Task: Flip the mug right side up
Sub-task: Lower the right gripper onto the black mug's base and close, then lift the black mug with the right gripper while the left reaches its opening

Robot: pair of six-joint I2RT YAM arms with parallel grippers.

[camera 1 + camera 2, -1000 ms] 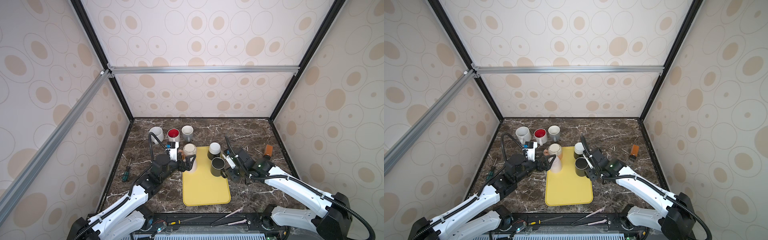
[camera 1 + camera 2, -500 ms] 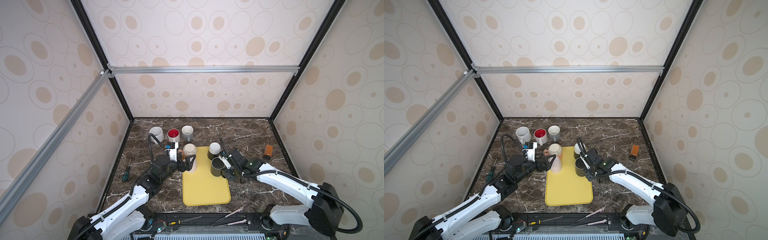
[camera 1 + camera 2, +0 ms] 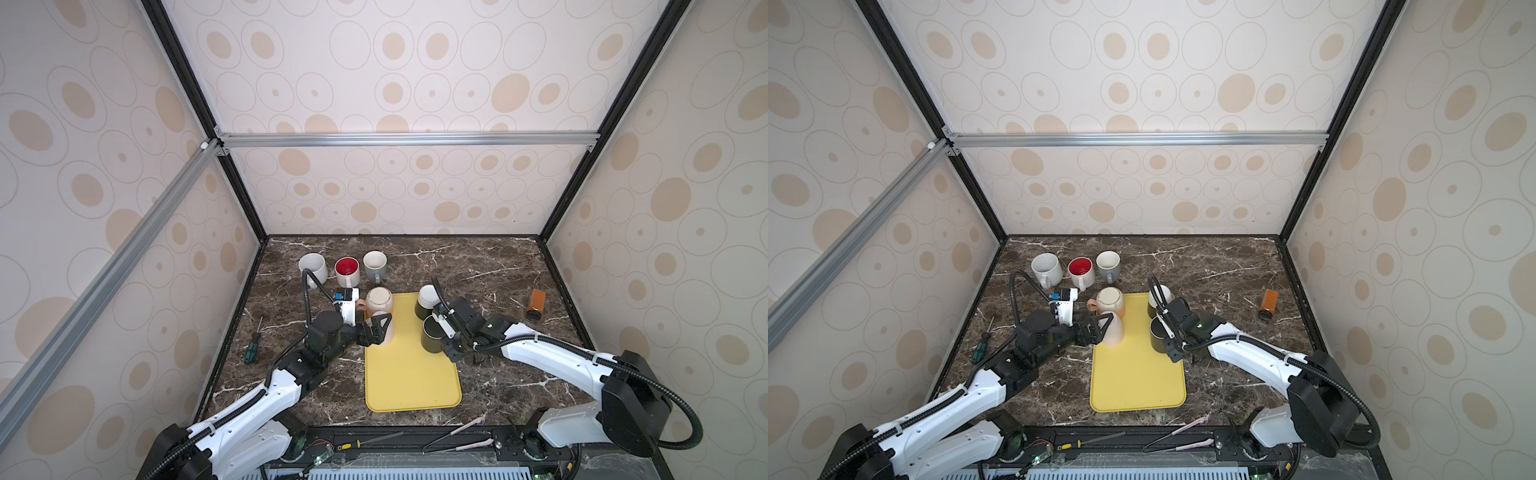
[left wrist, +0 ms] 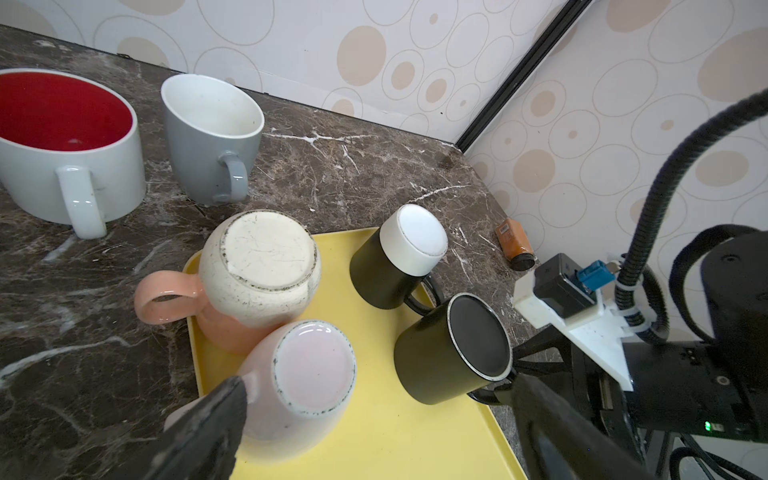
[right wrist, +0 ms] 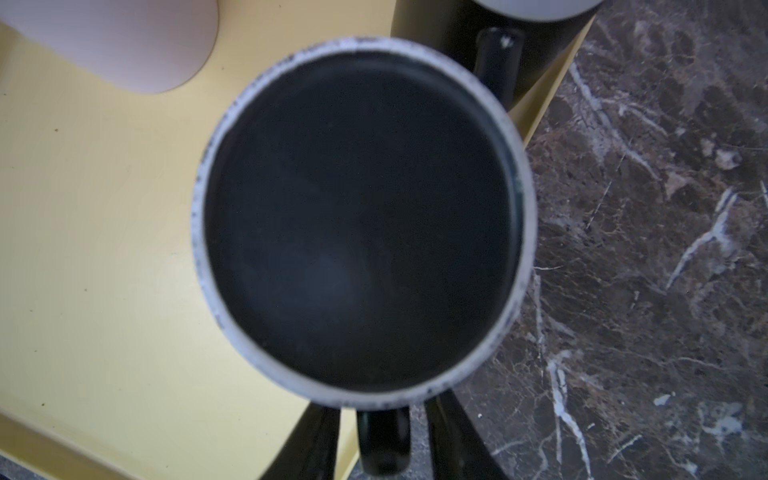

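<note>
Standing upside down at the yellow tray's point(image 3: 411, 374) right edge is the black mug point(image 3: 432, 338); its handle point(image 5: 382, 436) is set between the half-closed right fingers point(image 5: 322, 436), not squeezed. The left fingers point(image 4: 208, 424) are spread wide, empty.

place: robot lab cell | evidence: aluminium frame point(image 3: 407, 139), patterned panels point(image 3: 415, 62), marble tabletop point(image 3: 498, 266)

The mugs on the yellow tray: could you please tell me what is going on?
Four mugs sit upside down on the yellow tray. The right gripper has its fingers either side of the handle of the all-black mug, not yet clamped. The left gripper is open, with nothing between its fingers. None is lifted.
</note>
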